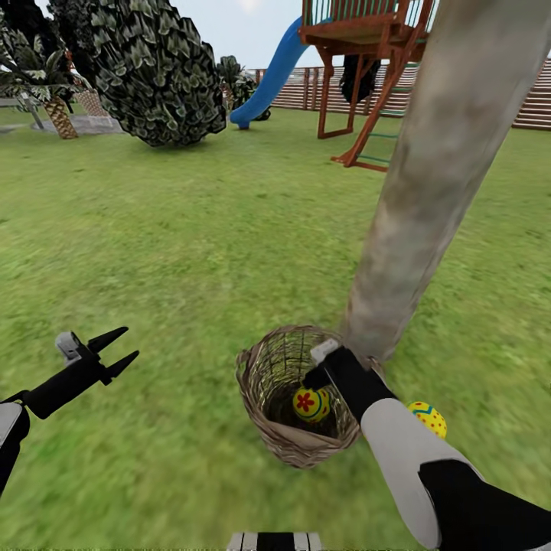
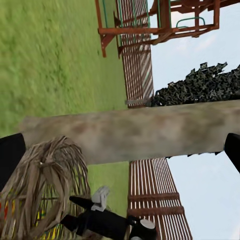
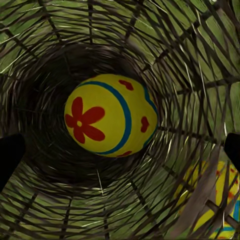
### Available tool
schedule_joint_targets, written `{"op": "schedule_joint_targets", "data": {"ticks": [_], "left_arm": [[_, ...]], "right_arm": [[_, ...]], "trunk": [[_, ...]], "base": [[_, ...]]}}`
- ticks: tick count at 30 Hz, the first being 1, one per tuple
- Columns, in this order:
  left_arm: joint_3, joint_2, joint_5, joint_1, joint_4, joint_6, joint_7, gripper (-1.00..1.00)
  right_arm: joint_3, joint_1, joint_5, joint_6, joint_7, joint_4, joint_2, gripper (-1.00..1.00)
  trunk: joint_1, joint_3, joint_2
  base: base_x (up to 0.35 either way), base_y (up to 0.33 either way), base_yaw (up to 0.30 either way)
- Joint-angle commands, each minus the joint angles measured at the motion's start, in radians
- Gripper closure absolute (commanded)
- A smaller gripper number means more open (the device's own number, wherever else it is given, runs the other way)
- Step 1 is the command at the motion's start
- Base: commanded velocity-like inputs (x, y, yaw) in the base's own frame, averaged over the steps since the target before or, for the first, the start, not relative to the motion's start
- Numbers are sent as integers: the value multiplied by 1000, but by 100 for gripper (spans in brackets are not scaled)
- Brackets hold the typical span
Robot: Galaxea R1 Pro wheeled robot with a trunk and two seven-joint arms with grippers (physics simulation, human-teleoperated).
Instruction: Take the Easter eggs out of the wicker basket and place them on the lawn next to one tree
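Note:
The wicker basket (image 1: 269,383) stands on the lawn (image 1: 191,252) right at the foot of the leaning grey-brown tree (image 1: 428,191). One yellow Easter egg (image 1: 311,404) with a red flower lies at its bottom. My right gripper (image 1: 312,376) reaches into the basket from above; in the right wrist view this gripper (image 3: 121,152) is open, fingers wide apart above the flower egg (image 3: 110,115). A second egg (image 1: 427,418) lies on the grass beside the trunk, also seen through the weave (image 3: 220,200). My left gripper (image 1: 130,343) hovers open over grass to the basket's left.
A red-brown playset (image 1: 367,46) with a blue slide (image 1: 272,76) stands behind, before a slatted fence (image 1: 528,99). A big dark bush (image 1: 153,69) is at the back left. Open grass stretches left of and beyond the basket.

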Motion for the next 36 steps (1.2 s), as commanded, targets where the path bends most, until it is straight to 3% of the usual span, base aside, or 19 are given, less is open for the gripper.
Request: {"op": "schedule_joint_targets", "data": {"ticks": [1, 3, 23, 27, 36], "left_arm": [[0, 0, -2, -1, 0, 5, -4, -100], [-1, 0, -2, -1, 0, 5, -4, -100], [2, 1, -1, -1, 0, 5, -5, -100], [3, 2, 0, -1, 0, 5, -7, -100], [2, 2, 0, -1, -1, 5, -6, -100]], "right_arm": [[2, -1, 4, 3, 3, 1, 0, -100], [2, -1, -4, 5, -3, 4, 0, -100], [-1, 1, -18, 37, 0, -2, -4, -100], [-3, 1, -64, 55, -4, 4, -6, -100], [-3, 1, -101, 56, -18, -5, -5, -100]], "trunk": [[0, -5, -1], [1, -12, -1], [1, -5, -1], [1, -5, -1], [5, -40, -3]], "base": [[0, 0, 0], [0, 0, 0], [97, 40, -58], [4, 2, -8], [0, 0, 0]]}}
